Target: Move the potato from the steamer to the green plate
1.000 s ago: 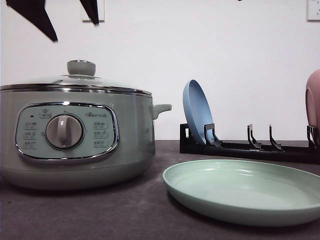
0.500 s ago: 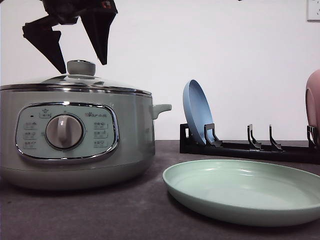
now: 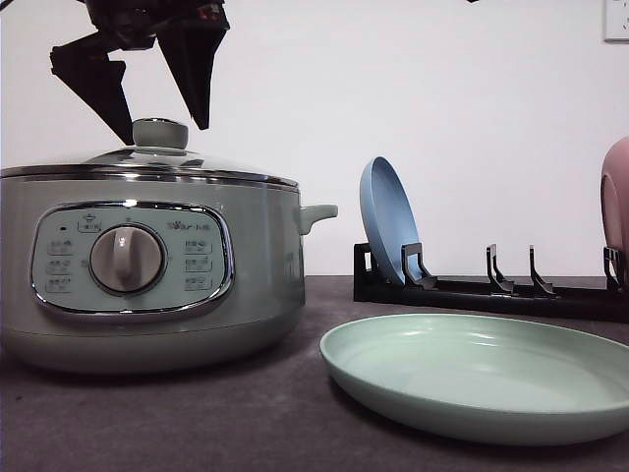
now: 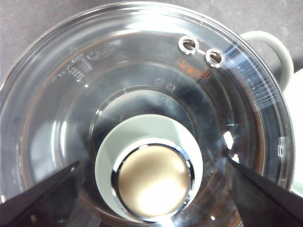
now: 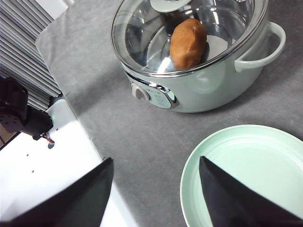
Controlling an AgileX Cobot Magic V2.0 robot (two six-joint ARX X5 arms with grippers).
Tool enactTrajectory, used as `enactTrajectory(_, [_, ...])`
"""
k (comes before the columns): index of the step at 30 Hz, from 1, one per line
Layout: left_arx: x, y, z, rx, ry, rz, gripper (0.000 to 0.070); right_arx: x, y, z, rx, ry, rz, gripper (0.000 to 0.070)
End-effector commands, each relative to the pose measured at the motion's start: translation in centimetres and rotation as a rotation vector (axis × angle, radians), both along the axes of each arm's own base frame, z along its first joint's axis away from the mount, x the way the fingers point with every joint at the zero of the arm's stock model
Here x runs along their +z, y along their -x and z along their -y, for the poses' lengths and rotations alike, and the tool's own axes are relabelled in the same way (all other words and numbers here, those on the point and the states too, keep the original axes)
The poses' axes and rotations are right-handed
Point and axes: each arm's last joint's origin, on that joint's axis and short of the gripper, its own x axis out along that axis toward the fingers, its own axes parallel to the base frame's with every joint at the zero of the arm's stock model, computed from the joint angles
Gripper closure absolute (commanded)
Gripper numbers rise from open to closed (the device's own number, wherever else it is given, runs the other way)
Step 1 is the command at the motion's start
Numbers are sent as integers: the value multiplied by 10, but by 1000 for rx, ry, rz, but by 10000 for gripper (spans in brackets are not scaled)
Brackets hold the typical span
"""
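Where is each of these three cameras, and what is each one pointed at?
Front view: low at table height, facing forward at the steamer and green plate; the left gripper hangs open over the lid knob.
Left wrist view: straight down on the glass lid, fingertips flanking the knob.
Right wrist view: high, looking down at the potato under the lid, with the right gripper open.
All share the steamer.

Light is bright and even, coming from above. Strong glare sits on the glass lid [image 4: 142,71] and its chrome knob [image 4: 152,182]. The front view is sharp, the gripper fingers [image 3: 192,74] only dark silhouettes. Shadows on the table [image 3: 197,413] are soft.
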Motion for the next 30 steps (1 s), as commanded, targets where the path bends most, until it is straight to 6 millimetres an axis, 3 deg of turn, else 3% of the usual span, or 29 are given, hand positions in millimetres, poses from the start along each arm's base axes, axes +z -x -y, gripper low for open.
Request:
enactTrajectory(1, [-4, -7, 6, -9, -12, -8, 113, 4, -1, -2, 14, -2, 22, 343])
enactTrajectory(7, [-4, -8, 6, -6, -10, -7, 127, 4, -1, -2, 14, -1, 23, 343])
enactTrajectory(25, [-5, -6, 5, -3, -19, -32, 541, 4, -2, -1, -6, 14, 32, 343])
enactTrajectory(30, [-6, -5, 5, 1, -19, -39, 693, 4, -2, -1, -6, 14, 33, 343])
